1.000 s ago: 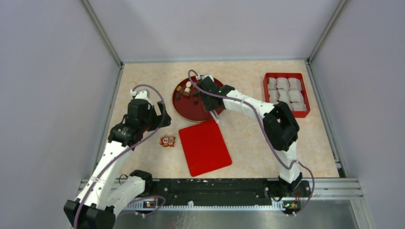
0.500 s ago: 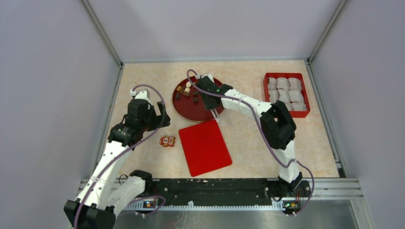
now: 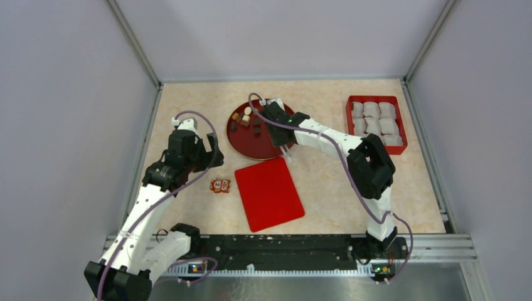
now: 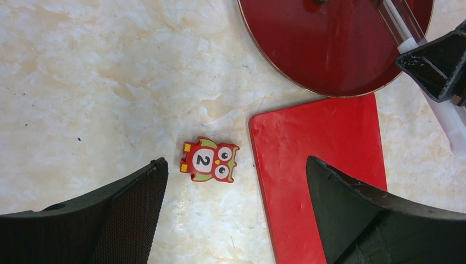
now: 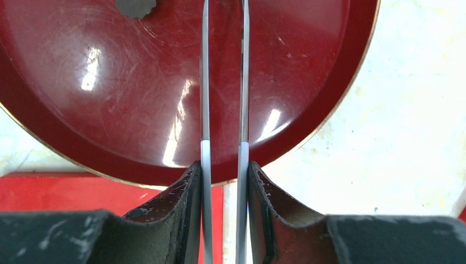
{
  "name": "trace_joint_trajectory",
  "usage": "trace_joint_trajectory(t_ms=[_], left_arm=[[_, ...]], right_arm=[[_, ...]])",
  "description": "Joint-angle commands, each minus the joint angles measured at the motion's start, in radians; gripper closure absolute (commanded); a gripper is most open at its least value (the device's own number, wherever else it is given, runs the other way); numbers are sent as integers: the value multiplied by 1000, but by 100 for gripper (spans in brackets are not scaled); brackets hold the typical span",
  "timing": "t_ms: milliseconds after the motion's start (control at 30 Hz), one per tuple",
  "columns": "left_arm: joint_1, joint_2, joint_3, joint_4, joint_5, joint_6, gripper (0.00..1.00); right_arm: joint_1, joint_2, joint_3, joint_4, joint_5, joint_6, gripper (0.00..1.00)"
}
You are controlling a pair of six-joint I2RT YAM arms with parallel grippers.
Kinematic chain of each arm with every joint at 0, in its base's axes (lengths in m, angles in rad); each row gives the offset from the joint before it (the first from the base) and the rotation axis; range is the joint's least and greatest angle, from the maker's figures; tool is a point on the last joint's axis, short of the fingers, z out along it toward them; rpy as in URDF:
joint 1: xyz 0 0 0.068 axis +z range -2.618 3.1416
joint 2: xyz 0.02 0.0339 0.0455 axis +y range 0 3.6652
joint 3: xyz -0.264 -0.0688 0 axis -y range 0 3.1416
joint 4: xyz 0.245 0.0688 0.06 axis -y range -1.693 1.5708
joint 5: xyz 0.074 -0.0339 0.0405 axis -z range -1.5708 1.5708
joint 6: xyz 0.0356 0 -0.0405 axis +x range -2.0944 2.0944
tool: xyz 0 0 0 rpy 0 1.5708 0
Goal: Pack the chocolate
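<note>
The chocolate (image 3: 244,119), several small brown, tan and white chunks, lies on the far left of a round dark red plate (image 3: 248,145). One dark chunk (image 5: 134,6) shows at the top of the right wrist view. My right gripper (image 3: 280,142) is at the plate's near right edge, shut on thin tweezers (image 5: 204,82). Their two prongs reach over the bare plate (image 5: 308,66) and hold nothing. My left gripper (image 3: 211,157) is open and empty, well above the table left of the plate (image 4: 329,49).
A flat red lid (image 3: 268,193) lies in front of the plate. A small red owl tile (image 4: 209,160) marked 2 lies left of the lid. A red box (image 3: 375,98) of white paper cups stands at the far right.
My right arm has shifted slightly, with the tweezers still over the plate. The left arm has not moved.
</note>
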Motion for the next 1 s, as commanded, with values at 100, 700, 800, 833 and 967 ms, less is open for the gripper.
trace_joint_trajectory(t_ms=[100, 700, 800, 833, 967], left_arm=[[4, -21, 18, 19, -4, 4, 1], [4, -33, 5, 29, 9, 1, 1], [4, -31, 5, 31, 9, 4, 1], [5, -30, 5, 31, 9, 5, 1], [5, -22, 9, 35, 12, 9, 1]], right_arm=[[13, -159, -54, 49, 7, 2, 87], [-15, -287, -123, 30, -70, 4, 87], [-33, -314, -134, 21, -61, -1, 87], [-43, -331, -144, 20, -57, 1, 86], [-116, -430, -209, 27, -52, 12, 86]])
